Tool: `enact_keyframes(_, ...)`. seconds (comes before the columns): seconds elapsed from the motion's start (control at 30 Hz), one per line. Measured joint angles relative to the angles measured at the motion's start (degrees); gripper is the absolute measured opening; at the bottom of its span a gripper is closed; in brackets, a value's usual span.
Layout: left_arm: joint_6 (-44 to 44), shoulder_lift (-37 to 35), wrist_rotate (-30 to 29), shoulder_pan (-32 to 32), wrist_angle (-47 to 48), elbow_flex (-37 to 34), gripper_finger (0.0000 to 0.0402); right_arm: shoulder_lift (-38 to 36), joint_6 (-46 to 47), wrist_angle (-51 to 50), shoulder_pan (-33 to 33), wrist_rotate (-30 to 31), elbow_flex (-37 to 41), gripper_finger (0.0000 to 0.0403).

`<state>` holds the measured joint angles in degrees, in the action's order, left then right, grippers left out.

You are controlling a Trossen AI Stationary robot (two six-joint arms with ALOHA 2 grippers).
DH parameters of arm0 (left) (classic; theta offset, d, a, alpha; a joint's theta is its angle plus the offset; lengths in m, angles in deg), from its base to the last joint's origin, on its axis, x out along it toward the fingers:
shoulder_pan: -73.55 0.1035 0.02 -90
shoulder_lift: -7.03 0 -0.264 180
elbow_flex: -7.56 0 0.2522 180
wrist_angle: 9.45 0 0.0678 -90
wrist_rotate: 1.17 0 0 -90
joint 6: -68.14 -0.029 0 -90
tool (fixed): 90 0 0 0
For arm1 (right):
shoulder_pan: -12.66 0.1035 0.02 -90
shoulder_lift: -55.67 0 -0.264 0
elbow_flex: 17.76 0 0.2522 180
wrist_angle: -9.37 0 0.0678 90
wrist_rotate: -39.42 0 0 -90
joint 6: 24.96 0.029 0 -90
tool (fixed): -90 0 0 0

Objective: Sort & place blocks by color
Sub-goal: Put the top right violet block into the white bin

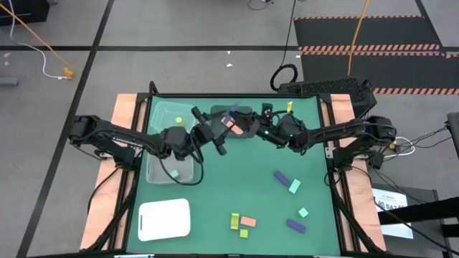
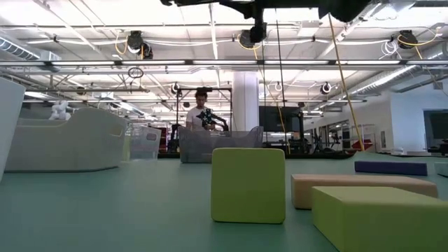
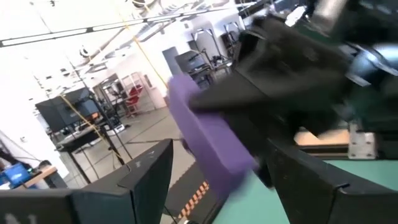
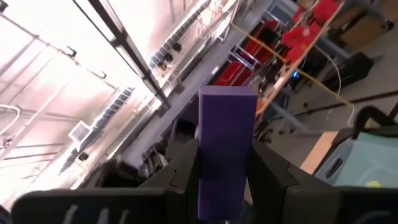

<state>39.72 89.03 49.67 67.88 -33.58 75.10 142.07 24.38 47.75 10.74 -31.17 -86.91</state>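
Observation:
My right gripper [image 4: 227,152] is shut on a purple bar [image 4: 227,118] and holds it in the air over the far middle of the table, by the dark bin [image 1: 247,115]. A salmon block [image 1: 229,123] lies in that bin. My left gripper [image 3: 221,152] is open; its fingers stand on either side of the same purple bar [image 3: 205,134], apart from it. In the high view the two grippers face each other, left [image 1: 217,142] and right [image 1: 247,127]. The clear bin [image 1: 172,168] holds a mint block [image 1: 173,173]. My right gripper pinches the purple bar between its two fingers [image 4: 186,165], which lie across its lower part [image 4: 224,180]. The bar's free end [image 4: 227,99] sticks out well past the fingertips. It is lifted clear of the table.
On the near right of the table lie purple bars [image 1: 281,176] [image 1: 296,226], mint blocks [image 1: 294,186] [image 1: 303,212], yellow-green blocks [image 1: 234,221] and a salmon bar [image 1: 248,221]. A white tray [image 1: 164,218] sits near left. A person [image 2: 201,112] stands beyond the table.

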Motion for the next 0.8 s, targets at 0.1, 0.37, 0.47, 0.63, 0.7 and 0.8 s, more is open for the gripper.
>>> enact_keyframes(0.1, 0.14, -0.02, -0.13, 0.61, 0.04, 0.0, 0.0255, 1.34, 0.71, -0.44, 0.0, -1.5, -0.87, 0.0085)
enact_keyframes(0.37, 0.39, -0.02, 0.11, 0.79, 0.06, 0.0, 0.0172, 1.51, 0.98, -0.9, 0.0, -1.72, -1.23, 0.0085)
enact_keyframes(0.47, 0.42, -0.01, -0.37, 0.79, 0.14, 0.0, 0.0109, 1.51, 0.94, -0.76, 0.0, -1.56, -1.22, 0.0085)
enact_keyframes(0.63, 2.09, -0.52, -0.29, 0.81, 0.44, 0.0, 0.0055, 1.51, -1.03, -0.77, -0.08, -3.15, -1.22, 0.0148)
enact_keyframes(0.7, 3.32, -0.83, 0.07, 0.77, 0.32, 0.0, 0.0055, 1.24, -2.45, -0.61, -0.47, -6.06, -1.22, 0.0188)
enact_keyframes(0.8, 4.4, -1.46, 0.11, 0.63, 0.48, 0.0, 0.0055, -0.04, -3.86, -2.11, -1.7, -10.89, -1.22, 0.0238)
